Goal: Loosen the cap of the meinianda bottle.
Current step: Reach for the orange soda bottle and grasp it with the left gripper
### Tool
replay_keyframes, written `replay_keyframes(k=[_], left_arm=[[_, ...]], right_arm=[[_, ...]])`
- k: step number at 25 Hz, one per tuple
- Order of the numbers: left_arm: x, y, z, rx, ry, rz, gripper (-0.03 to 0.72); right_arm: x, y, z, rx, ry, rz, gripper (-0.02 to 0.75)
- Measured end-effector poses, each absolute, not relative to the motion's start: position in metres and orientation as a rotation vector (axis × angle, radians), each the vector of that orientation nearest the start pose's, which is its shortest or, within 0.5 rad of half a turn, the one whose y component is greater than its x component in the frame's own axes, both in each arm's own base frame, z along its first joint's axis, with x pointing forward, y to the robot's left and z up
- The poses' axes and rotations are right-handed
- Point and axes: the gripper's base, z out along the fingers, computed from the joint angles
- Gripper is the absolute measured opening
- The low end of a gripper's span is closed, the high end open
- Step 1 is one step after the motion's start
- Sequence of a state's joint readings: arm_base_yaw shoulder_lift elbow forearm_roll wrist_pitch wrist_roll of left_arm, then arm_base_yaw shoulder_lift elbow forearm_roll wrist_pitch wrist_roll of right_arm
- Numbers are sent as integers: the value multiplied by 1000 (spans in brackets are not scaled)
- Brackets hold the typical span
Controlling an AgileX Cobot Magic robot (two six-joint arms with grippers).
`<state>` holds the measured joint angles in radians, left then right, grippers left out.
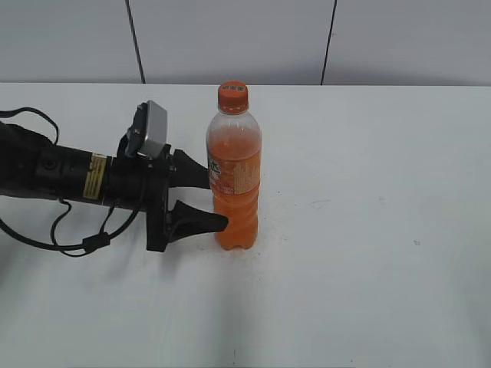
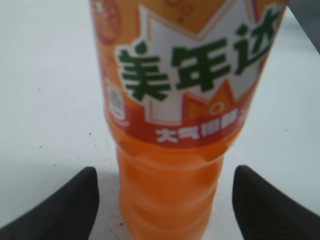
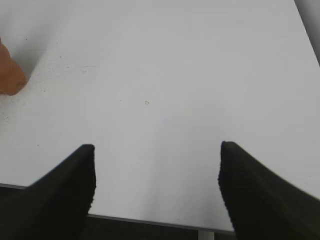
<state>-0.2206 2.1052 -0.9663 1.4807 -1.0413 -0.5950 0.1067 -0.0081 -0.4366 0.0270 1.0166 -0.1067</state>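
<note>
**Bottle about to be braced, cap not yet touched**

The white table (image 1: pixel 368 230) takes up most of what I can see, and the meinianda bottle (image 1: pixel 234 172) stands upright on it a little left of the middle. It is a clear plastic bottle nearly full of orange drink, with a ribbed lower body, an orange-and-white label with green lettering and an orange ring at the neck.

The left arm lies low along the table from the left side. The left gripper (image 1: pixel 213 198) has its jaws spread wide, one on each side of the bottle's lower half. In the left wrist view the bottle (image 2: pixel 175 125) fills the space between the two dark fingers (image 2: pixel 60 210), with white table showing on both sides, so I judge nothing is clamped yet.

The right gripper (image 3: pixel 156 175) shows only in its own wrist view. Its jaws are apart too, holding nothing, over bare table, with a sliver of orange at the left edge.

The cap (image 1: pixel 232 96) is small, orange and ribbed, and appears fully seated. By my reckoning the job has barely begun: the bottle wants gripping first, then the cap twisting.
</note>
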Motion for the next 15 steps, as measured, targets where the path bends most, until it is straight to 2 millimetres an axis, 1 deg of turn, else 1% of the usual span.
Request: replay_keyframes(k=[3,8,15], left_arm=[[323,-162,98,1382,1595,-948,509],[322,-173,99,1370,1593,-954,510],[325,-176,101,1310,1601,-951,508]], right_arm=[[2,2,263,-219,2044,32,574],[2,2,263,-219,2044,32,574],[2,2,263,-219,2044,32,574]])
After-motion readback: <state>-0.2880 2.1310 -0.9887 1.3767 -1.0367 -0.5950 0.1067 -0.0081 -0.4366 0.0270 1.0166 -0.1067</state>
